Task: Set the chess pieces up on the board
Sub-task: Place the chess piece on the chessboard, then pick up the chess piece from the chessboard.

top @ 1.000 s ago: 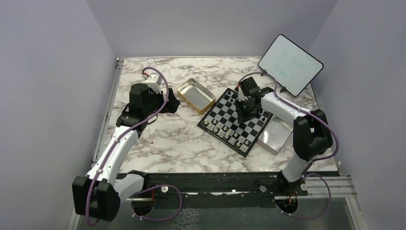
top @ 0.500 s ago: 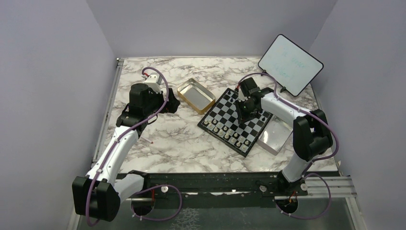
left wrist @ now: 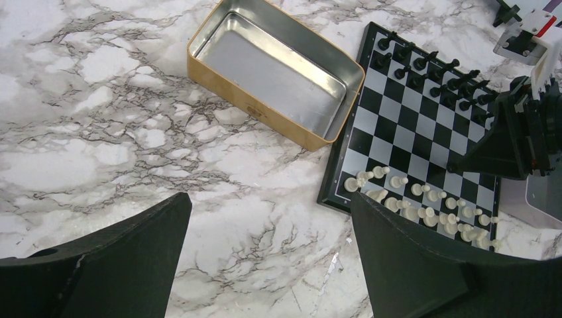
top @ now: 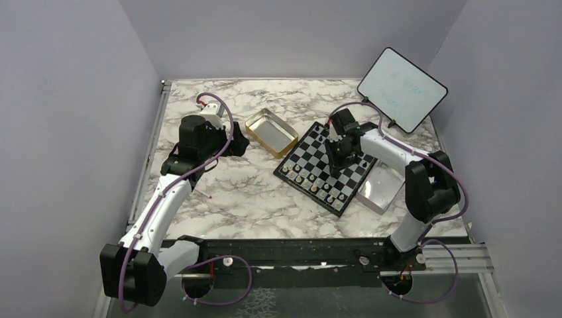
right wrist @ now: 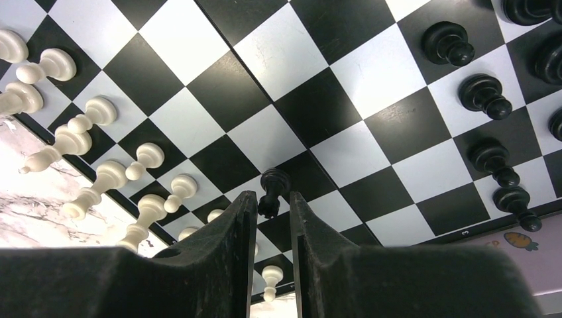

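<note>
right fingers (right wrist: 225,245) barely shifted, part open around black piece (right wrist: 272,191) over open board (right wrist: 265,139).

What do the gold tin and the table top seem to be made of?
Gold tin: probably thin metal; silvery, softly reflective inside, matt gold outer wall.
Table top: marble look, white with grey veins; real stone or printed laminate, I cannot tell.

Glossy black plastic chess pieces (right wrist: 486,95); a smooth, shiny black-and-white checked board (right wrist: 291,66); a rectangular gold metal tin (left wrist: 248,103), gleaming silver inside.
</note>
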You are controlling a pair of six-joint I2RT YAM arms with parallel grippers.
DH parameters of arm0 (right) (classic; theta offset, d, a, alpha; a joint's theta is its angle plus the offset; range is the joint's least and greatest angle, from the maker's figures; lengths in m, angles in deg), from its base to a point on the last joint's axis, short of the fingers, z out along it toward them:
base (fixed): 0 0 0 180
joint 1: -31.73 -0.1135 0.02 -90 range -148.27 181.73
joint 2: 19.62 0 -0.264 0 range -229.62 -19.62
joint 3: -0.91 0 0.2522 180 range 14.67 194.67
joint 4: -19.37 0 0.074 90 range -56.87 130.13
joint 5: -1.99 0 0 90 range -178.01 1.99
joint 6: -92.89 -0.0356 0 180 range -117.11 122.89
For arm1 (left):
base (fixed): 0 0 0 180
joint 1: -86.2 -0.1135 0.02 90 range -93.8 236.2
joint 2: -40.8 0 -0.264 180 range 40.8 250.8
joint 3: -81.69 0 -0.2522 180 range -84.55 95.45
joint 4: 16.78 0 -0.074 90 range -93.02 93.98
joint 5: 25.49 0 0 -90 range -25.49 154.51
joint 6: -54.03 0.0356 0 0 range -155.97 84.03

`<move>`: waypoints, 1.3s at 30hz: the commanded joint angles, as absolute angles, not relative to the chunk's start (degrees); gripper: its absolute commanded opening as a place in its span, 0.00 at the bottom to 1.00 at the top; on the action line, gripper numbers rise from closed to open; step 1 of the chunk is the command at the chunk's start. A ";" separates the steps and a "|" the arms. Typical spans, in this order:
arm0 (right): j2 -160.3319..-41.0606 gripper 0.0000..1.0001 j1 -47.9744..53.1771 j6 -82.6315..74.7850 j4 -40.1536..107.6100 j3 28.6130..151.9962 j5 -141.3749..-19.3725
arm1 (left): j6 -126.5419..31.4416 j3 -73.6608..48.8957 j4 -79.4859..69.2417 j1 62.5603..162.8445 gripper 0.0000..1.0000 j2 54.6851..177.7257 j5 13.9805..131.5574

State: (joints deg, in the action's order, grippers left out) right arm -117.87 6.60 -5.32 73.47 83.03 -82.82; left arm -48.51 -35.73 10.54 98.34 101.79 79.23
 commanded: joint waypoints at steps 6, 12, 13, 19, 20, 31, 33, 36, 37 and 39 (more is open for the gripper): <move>-118.51 0.26 6.04 -6.16 73.75 82.28 -83.22 | -48.06 -36.30 10.87 98.84 0.91 100.46 78.58; -118.00 0.17 6.04 -6.07 74.30 82.75 -83.18 | -48.04 -36.31 10.84 98.77 0.91 100.38 78.57; -117.77 0.16 6.02 -6.07 74.53 82.97 -83.32 | -48.08 -36.31 10.87 98.77 0.91 100.31 78.57; -116.21 0.14 6.14 -6.42 76.43 85.08 -85.34 | -48.02 -36.39 10.87 98.77 0.92 100.34 78.57; -116.03 0.14 6.15 -6.50 76.98 85.71 -85.90 | -48.02 -36.34 10.87 98.77 0.92 100.34 78.61; -114.74 0.13 12.30 -5.09 80.83 91.56 -90.24 | -47.89 -36.51 10.78 99.12 0.92 100.05 78.12; -114.66 0.13 14.50 -4.71 81.54 92.52 -90.30 | -47.89 -36.56 10.78 99.21 0.92 100.04 78.11; -114.14 0.13 18.11 -4.32 81.78 93.51 -89.48 | -47.84 -36.54 10.78 99.25 0.92 99.99 78.16; -113.95 0.13 19.41 -4.24 81.74 93.63 -89.07 | -47.84 -36.56 10.74 99.28 0.92 100.09 78.21; -114.04 0.13 22.06 -4.00 81.78 93.96 -88.34 | -47.98 -36.51 10.70 99.30 0.92 100.10 78.30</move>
State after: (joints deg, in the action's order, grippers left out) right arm -116.23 18.03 -5.03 79.79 91.97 -88.22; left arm -48.48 -36.26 10.54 99.04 101.22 79.16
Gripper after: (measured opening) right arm 0.148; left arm 0.918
